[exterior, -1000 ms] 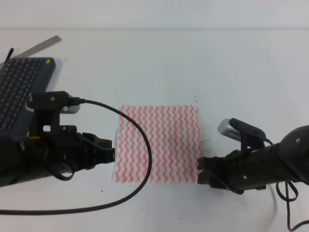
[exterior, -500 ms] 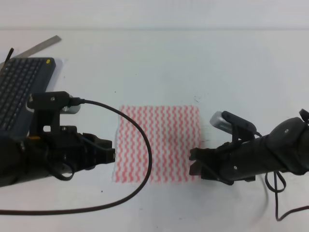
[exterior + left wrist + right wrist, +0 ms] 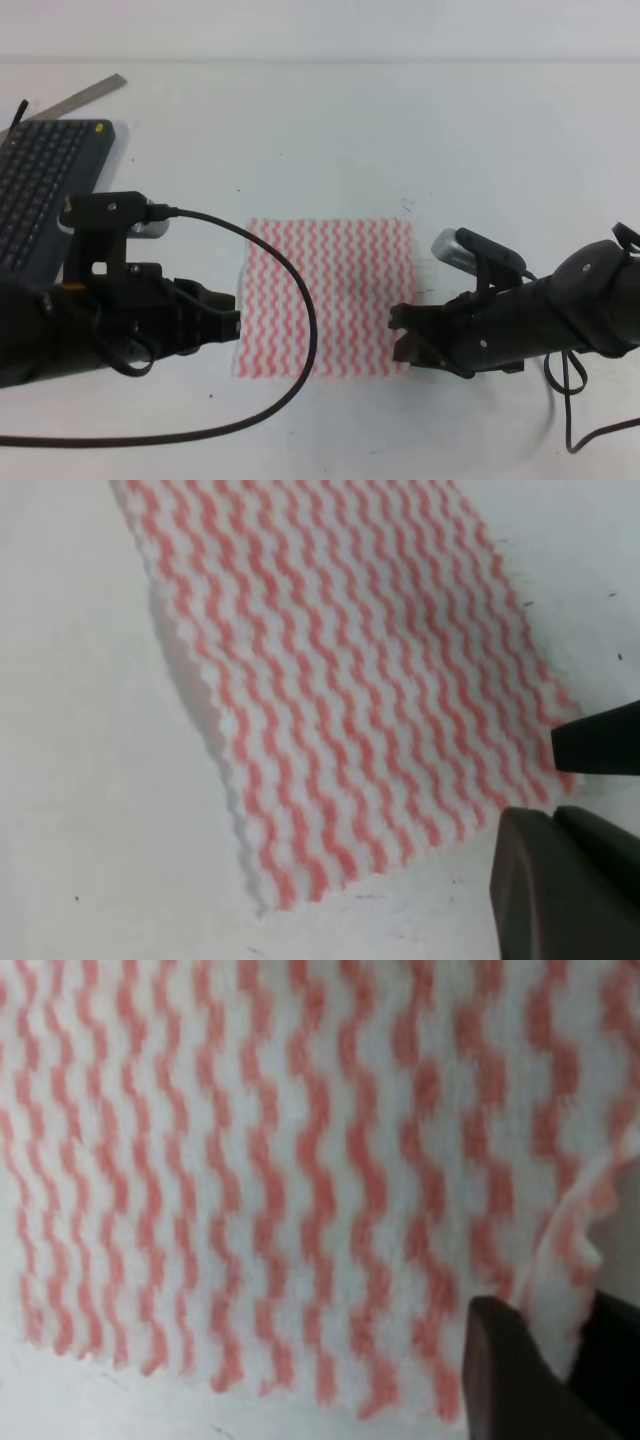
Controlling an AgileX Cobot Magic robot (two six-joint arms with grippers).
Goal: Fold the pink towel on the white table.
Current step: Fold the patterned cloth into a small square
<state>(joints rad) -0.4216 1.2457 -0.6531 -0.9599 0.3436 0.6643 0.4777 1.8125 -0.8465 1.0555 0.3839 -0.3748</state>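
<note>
R gripper (image 3: pixel 402 340) fingers pinch the pink towel (image 3: pixel 325 298) near-right corner, edge lifted; moved inward since 1 s ago. L gripper (image 3: pixel 232 322) at left edge, grip probably closed, cannot tell. White table (image 3: pixel 320 140) open beyond.

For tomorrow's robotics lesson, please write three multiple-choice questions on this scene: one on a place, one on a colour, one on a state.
1. Where is the keyboard?
A. far left of the white table
B. on the towel
C. far right

2. What colour are the stripes on the pink towel?
A. blue
B. pink-red
C. green

3. How does the towel lie?
A. rolled up
B. hanging off the table
C. spread out, one corner lifted at the right gripper

Answers: 1 A, the high view shows it at the far left edge. 2 B, wavy pink-red stripes on white. 3 C, the right wrist view shows the corner raised between the gripper's fingers.
</note>
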